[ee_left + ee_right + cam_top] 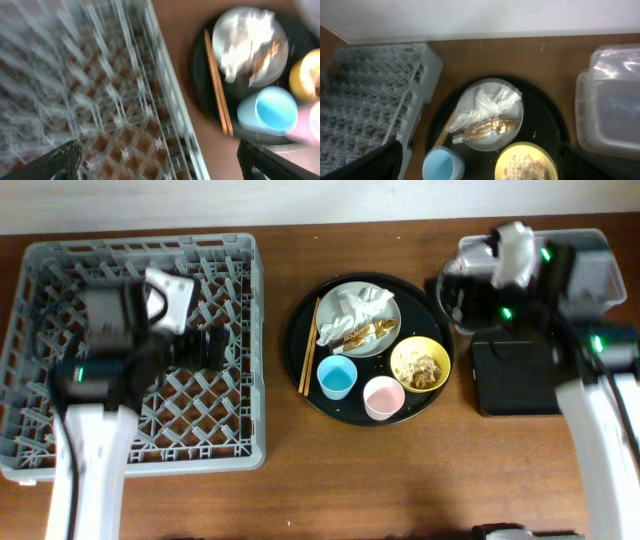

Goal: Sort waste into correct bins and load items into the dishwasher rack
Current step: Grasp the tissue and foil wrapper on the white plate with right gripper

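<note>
The grey dishwasher rack [240, 280] fills the left. My left gripper [207, 347] hovers over its right part, open and empty [160, 165]; that view is motion-blurred. On the round black tray [300, 370] sit a white plate [395, 330] with a crumpled napkin [355, 305] and golden-brown scraps [368, 332], a yellow bowl [398, 360] of beige leftovers [422, 368], a blue cup [337, 377], a pink cup [384, 397] and chopsticks [309, 348]. My right gripper [455, 292] is open and empty [480, 167], high above the tray's right side.
A clear plastic tub [600, 270] stands at the back right, also in the right wrist view [612, 115]. A shallow black rectangular tray [515, 375] lies in front of it, under my right arm. A pale wall runs along the table's far edge.
</note>
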Robot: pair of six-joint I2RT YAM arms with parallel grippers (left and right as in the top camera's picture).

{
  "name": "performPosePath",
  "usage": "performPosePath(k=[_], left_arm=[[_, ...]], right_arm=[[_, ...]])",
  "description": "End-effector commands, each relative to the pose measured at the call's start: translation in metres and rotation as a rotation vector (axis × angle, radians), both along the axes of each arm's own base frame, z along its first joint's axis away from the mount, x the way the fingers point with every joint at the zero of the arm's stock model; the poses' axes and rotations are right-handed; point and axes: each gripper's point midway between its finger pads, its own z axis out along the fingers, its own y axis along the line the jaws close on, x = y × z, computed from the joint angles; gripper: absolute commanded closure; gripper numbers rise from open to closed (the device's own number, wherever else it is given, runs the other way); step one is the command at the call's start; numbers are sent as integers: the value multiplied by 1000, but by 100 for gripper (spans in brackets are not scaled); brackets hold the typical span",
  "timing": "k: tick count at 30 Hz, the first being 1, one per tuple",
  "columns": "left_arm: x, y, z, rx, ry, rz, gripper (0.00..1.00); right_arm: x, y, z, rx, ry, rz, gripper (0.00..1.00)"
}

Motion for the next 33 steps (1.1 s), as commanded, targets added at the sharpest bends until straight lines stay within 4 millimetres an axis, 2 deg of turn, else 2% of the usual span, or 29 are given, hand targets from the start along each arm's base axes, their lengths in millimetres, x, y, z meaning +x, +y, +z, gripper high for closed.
performPosePath(k=[1, 3, 4, 5, 6, 8, 10, 12, 15, 20, 25, 26, 28, 29, 31, 32, 33], left_arm=[[25, -1, -28, -4, 123, -8, 1], [36, -1, -54, -5, 185, -8, 1], [37, -1, -62, -4, 207, -8, 1], [38, -1, -73, -4, 238, -7, 1], [39, -1, -77, -4, 248, -7, 1], [43, -1, -79, -4, 242, -7, 1], [45, -1, -78, -4, 235, -7, 1], [45, -1, -78, -4, 235, -7, 1], [45, -1, -78, -4, 236, -7, 1], [45, -1, -78, -4, 236, -7, 1], [44, -1, -79, -4, 238, -7, 1], [44, -1, -79, -4, 238, -7, 1], [44, -1, -79, -4, 241, -7, 1], [44, -1, -79, -4, 241, -7, 1], [44, -1, -79, -4, 241, -7, 1], [44, -1, -79, -4, 241, -7, 1], [44, -1, -79, -4, 240, -7, 1]], right_arm=[[31, 42, -12, 15, 30, 118, 2], [52, 71, -32, 69, 34, 212, 2], [61, 79, -44, 75, 44, 229, 2], [71, 82, -65, 75, 96, 185, 2], [78, 79, -82, 76, 154, 102, 1], [89, 70, -131, 57, 307, -185, 12], [88, 66, -160, 33, 381, -429, 16], [85, 73, -179, 29, 413, -546, 16], [79, 88, -209, 13, 475, -570, 16], [78, 87, -264, -37, 565, -603, 16], [83, 89, -290, -47, 581, -603, 16], [82, 89, -296, -53, 590, -603, 20], [80, 88, -305, -65, 605, -605, 39], [80, 88, -305, -68, 604, -603, 54], [80, 88, -305, -72, 607, -601, 78], [80, 88, -305, -88, 601, -578, 95], [80, 88, -304, -101, 594, -557, 96]])
